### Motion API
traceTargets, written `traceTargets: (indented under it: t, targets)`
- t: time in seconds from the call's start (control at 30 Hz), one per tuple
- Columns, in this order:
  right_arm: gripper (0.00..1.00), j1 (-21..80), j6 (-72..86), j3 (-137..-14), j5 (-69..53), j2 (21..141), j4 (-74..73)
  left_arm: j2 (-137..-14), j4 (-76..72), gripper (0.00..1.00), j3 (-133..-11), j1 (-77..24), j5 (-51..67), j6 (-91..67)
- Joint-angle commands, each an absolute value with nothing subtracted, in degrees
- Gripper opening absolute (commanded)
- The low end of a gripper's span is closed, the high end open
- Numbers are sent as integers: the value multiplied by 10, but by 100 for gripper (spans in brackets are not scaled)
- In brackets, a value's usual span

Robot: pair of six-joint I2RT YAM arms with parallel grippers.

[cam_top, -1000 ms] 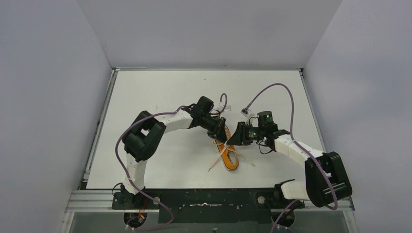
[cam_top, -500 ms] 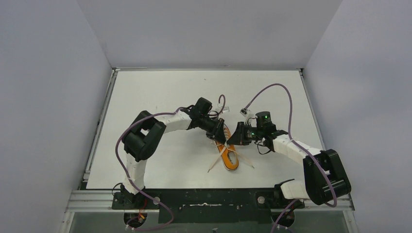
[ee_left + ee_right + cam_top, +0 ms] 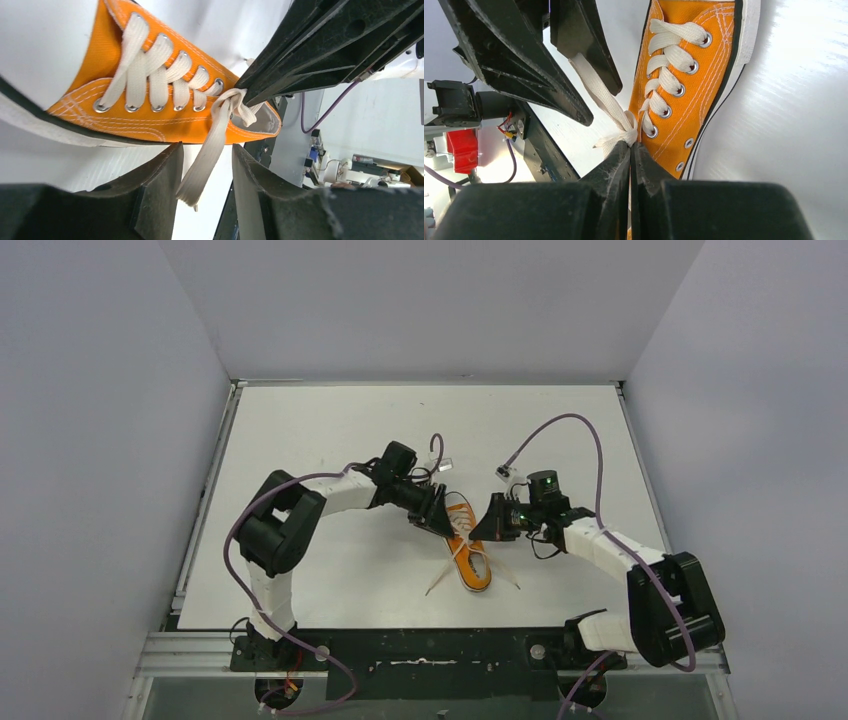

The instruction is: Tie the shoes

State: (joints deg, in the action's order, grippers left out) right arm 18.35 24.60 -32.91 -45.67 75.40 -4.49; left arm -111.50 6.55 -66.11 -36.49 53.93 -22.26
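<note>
A small orange sneaker (image 3: 472, 565) with a white sole lies on the white table; it also shows in the left wrist view (image 3: 125, 115) and the right wrist view (image 3: 689, 75). My right gripper (image 3: 481, 529) is shut on the whitish lace at the crossing by the top eyelets (image 3: 628, 131). My left gripper (image 3: 437, 518) is open at the shoe's left side. One flat lace strand (image 3: 206, 155) runs from the crossing down between its fingers (image 3: 160, 175), which do not pinch it. Two loose lace ends (image 3: 440, 576) trail on the table beside the shoe's heel.
Purple cables (image 3: 580, 430) loop over both arms above the table (image 3: 330, 430). Grey walls close the table in on three sides. The black base rail (image 3: 430, 650) with both arm bases runs along the near edge.
My left gripper and forearm have drawn back a little to the left. My right gripper has stayed at the lace crossing.
</note>
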Motion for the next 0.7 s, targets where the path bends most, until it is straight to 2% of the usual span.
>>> traceTargets:
  t: [0.0, 0.03, 0.2, 0.43, 0.67]
  targets:
    - [0, 179, 224, -363, -446, 732, -66, -1082, 30, 34, -658, -350, 558, -222]
    - [0, 180, 222, -366, -444, 731, -76, -1083, 32, 31, -661, -349, 559, -222]
    - [0, 181, 212, -396, -433, 715, -141, -1093, 64, 0, -670, -348, 560, -210]
    - [0, 182, 223, -437, -378, 707, -234, -1075, 68, 0, -649, -349, 549, -222]
    - [0, 190, 287, -524, -316, 774, -364, -1060, 90, 0, -623, -352, 538, -232]
